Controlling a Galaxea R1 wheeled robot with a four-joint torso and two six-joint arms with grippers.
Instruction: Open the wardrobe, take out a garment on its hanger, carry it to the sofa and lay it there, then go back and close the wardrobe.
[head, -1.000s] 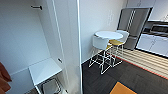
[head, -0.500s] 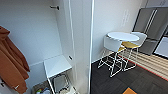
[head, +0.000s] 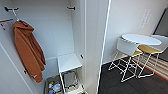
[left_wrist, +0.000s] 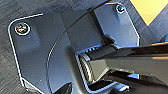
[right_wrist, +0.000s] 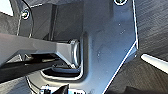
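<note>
The wardrobe (head: 53, 32) stands open in front of me in the head view, white inside, with its right door (head: 93, 45) swung out edge-on. A rust-orange hooded garment (head: 28, 51) hangs at the left of the wardrobe from a thin white hanger hook (head: 16, 16). Lower down inside are a white shelf (head: 69, 61) and, on the bottom, a box of small items (head: 55, 86). Both wrist views look down past my own dark plate at dark carpet.
To the right of the wardrobe a round white table (head: 141, 39) stands with tall white wire-legged stools (head: 126, 47), one with a yellow seat (head: 148, 49). Dark carpet (head: 112, 80) lies between the wardrobe door and the stools.
The whole head picture has shifted: the camera has turned left, so the wardrobe interior and the orange garment now show more fully and the table sits further right.
</note>
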